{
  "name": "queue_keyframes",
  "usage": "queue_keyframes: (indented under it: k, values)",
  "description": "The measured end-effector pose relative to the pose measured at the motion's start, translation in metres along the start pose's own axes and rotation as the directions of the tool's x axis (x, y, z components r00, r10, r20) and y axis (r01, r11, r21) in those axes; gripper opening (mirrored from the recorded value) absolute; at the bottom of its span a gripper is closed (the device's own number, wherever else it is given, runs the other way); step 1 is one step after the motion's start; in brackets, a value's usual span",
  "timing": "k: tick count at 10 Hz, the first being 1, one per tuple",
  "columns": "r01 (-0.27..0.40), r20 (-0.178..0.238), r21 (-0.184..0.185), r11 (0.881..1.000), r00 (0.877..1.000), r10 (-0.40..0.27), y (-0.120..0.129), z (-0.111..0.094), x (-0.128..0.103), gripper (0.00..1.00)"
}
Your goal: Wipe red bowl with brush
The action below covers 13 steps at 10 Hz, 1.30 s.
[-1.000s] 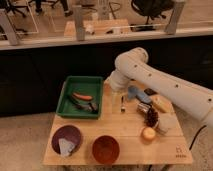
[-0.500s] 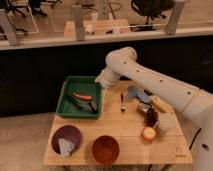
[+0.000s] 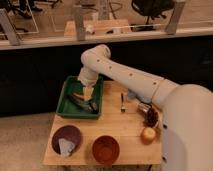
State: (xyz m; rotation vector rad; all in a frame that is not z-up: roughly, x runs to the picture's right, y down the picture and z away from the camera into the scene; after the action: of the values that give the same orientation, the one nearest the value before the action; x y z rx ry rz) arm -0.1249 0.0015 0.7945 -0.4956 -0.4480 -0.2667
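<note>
Locate the two-finger gripper [image 3: 88, 98] over the green rectangular plastic tray [image 3: 75, 114], which sits at the back left corner of the pale wooden table [image 3: 125, 129]. Read the fingers as standing apart, clamped on nothing.

Find the brush [image 3: 78, 100], a long straight black handle, lying flat on the tray floor, just beside the fingertips as seen in the image, toward the tray's left side. Treat contact as undetermined. Take its long axis as diagonal, from the tray's left side toward the front right corner. Do not count on the pale head, which is not clearly separable from the gripper here.

Expect any further descent to be made with the fingers set across that diagonal.

Note the red bowl [image 3: 106, 149], round and glossy reddish-brown, at the table's front edge, well apart from the tray and beside the dark purple bowl [image 3: 66, 136] at the front left corner.
</note>
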Motion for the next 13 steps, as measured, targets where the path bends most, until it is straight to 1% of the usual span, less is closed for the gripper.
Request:
queue_keyframes:
  k: [1, 2, 5, 6, 9, 10, 13]
  values:
    - [0.007, -0.001, -0.022, 1.0, 1.0, -0.007, 0.001, 0.013, 0.0, 0.8]
    - [0.011, -0.005, -0.053, 0.999, 1.0, -0.012, 0.006, 0.031, 0.004, 0.8]
    - [0.013, -0.006, -0.106, 0.994, 1.0, -0.014, 0.012, 0.065, 0.009, 0.8]
    - [0.011, -0.003, -0.117, 0.993, 1.0, -0.012, 0.012, 0.074, 0.008, 0.8]
    - [0.007, 0.007, -0.134, 0.991, 1.0, -0.006, 0.01, 0.084, 0.003, 0.8]
    - [-0.003, 0.007, -0.142, 0.99, 1.0, 0.004, 0.011, 0.091, 0.003, 0.78]
    - [-0.038, -0.006, -0.161, 0.986, 0.999, 0.038, 0.016, 0.105, 0.008, 0.55]
